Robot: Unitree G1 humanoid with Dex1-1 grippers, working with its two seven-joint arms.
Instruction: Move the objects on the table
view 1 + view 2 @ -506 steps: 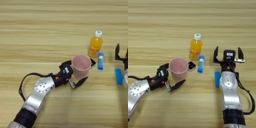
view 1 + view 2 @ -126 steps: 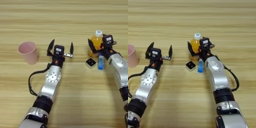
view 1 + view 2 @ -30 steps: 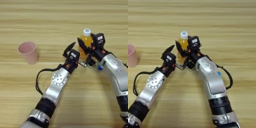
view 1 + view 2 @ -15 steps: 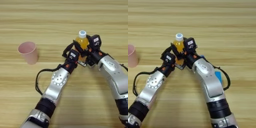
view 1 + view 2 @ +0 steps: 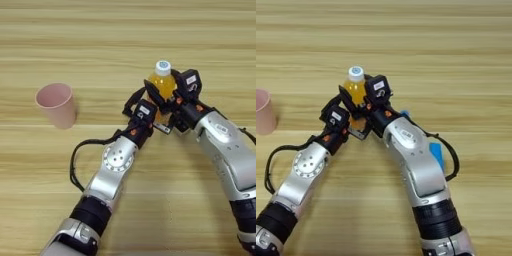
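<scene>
We see both end effectors crowding the orange-juice bottle (image 5: pixel 163 86): right end effector (image 5: pixel 167 96) pinches it; left end effector (image 5: pixel 141 106), can't tell.

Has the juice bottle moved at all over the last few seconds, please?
Yes. The juice bottle has shifted left, closer to the pink cup, with the right gripper around it.

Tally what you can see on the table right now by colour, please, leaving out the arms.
Pink: 1, the cup
Orange: 1, the juice bottle, between both grippers
Blue: 2, the flat bar and a blue bit showing behind the right arm
Total: 4. The small cube is not clearly visible now.
</scene>
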